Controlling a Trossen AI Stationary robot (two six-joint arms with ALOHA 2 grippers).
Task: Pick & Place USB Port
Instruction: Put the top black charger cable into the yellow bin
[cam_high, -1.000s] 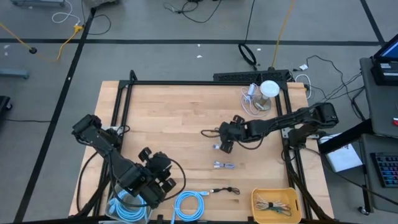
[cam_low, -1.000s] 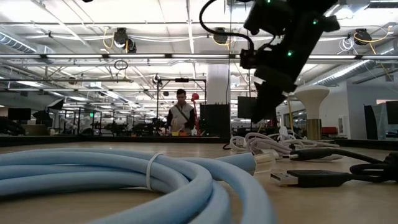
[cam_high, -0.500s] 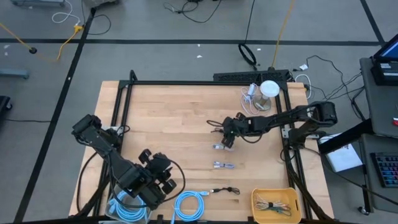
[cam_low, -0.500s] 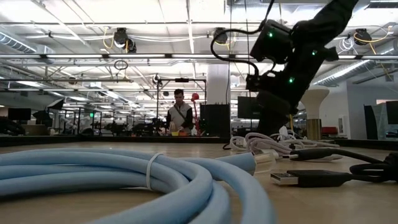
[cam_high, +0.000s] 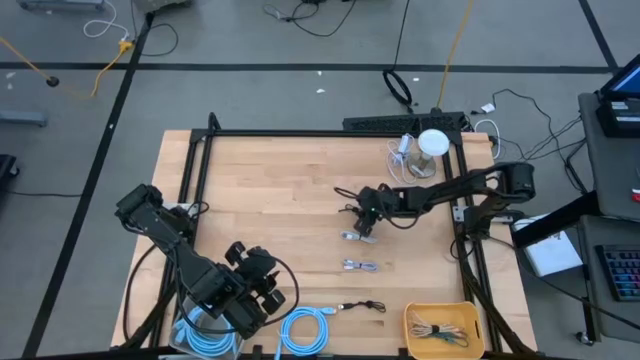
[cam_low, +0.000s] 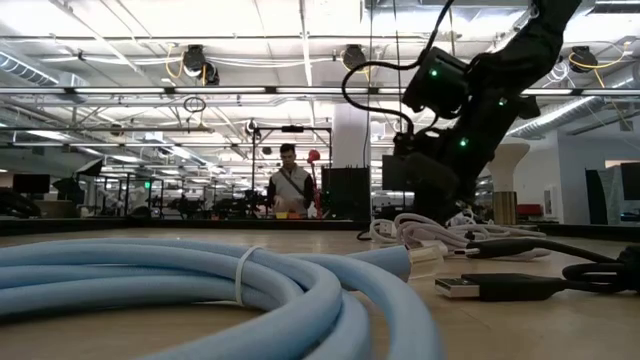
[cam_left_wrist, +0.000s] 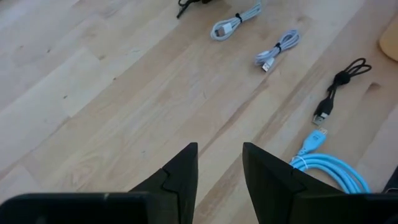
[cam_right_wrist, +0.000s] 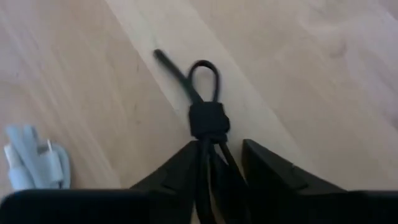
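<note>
**Right gripper down on black cable bundle, mid-bench**

Nearest the front edge of the bench, a coiled blue cable, a small black cable and a yellow tray holding tied cables are seen. The left gripper is parked above the front-left corner, fingers slightly apart, nothing held.

Past these, two pale bundled USB cables lie mid-bench. Just beyond them the right gripper is lowered onto a black bundled cable. In the right wrist view the cable's strands run between the two fingers, set narrowly either side; whether they are pinching cannot be told. The tie wrap and a small loop stick out ahead of the fingertips.

The cable is judged light, soft and floppy; loose ends may droop or snag. The tied middle looks like the best hold, being the firmest part.

At the far edge a white round object stands with more cables beside it.
</note>
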